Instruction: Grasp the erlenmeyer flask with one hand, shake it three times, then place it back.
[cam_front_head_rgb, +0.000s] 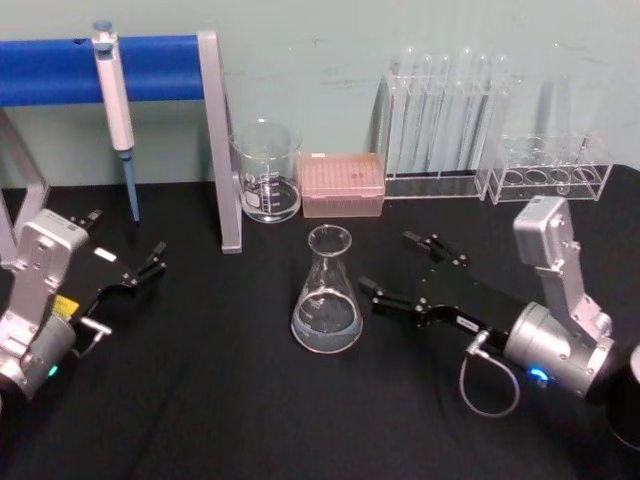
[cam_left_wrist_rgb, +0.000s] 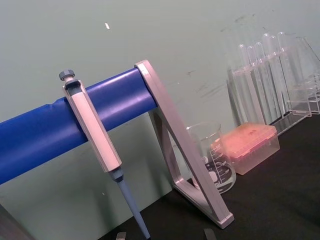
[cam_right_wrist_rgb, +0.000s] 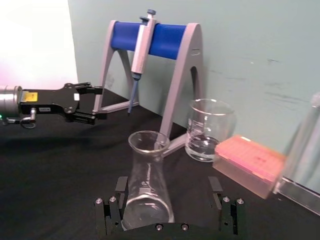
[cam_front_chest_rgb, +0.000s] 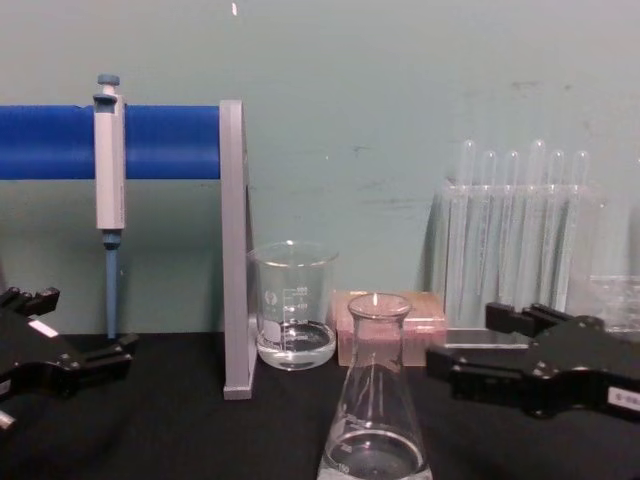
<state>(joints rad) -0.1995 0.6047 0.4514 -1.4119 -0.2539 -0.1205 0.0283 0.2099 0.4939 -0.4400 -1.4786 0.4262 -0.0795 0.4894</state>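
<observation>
At the centre of the black cloth-covered table (cam_front_head_rgb: 220, 400), the erlenmeyer flask (cam_front_head_rgb: 326, 300) stands upright. It is clear glass, with a wide conical base tapering to a short cylindrical neck with a flared lip. A shallow layer of clear liquid covers its floor.

At 3 o'clock from the flask is the right pincer (cam_front_head_rgb: 388, 262). Its two slim black fingers are spread wide on a black body that joins a rounded silver-grey arm segment with a looped grey cable. The nearer fingertip lies just beside the flask's wall, with no contact visible. In the right wrist view the flask rises between the two parted fingers, ungripped.

Well apart at 9 o'clock, the left pincer (cam_front_head_rgb: 128, 238) has its fingers parted and holds nothing. It is black, carries a small white label and is mounted on a silver-grey arm.

At 11 o'clock from the flask stands a straight-walled glass beaker (cam_front_head_rgb: 266, 172) with white graduations, a pouring lip and some clear liquid. Just beside the beaker, at 12 o'clock from the flask, sits a translucent pink rectangular box (cam_front_head_rgb: 342, 184).

At 1 o'clock a clear acrylic rack (cam_front_head_rgb: 440, 185) holds tall, thin test tubes (cam_front_head_rgb: 445, 100). A lower clear rack (cam_front_head_rgb: 548, 170) with round holes stands at that rack's 3 o'clock.

At 10 o'clock rises a stand (cam_front_head_rgb: 222, 150) of matte grey legs carrying a smooth blue cylindrical bar. A white-and-blue pipette (cam_front_head_rgb: 115, 100) hangs from the bar, its tapered blue tip pointing down.
</observation>
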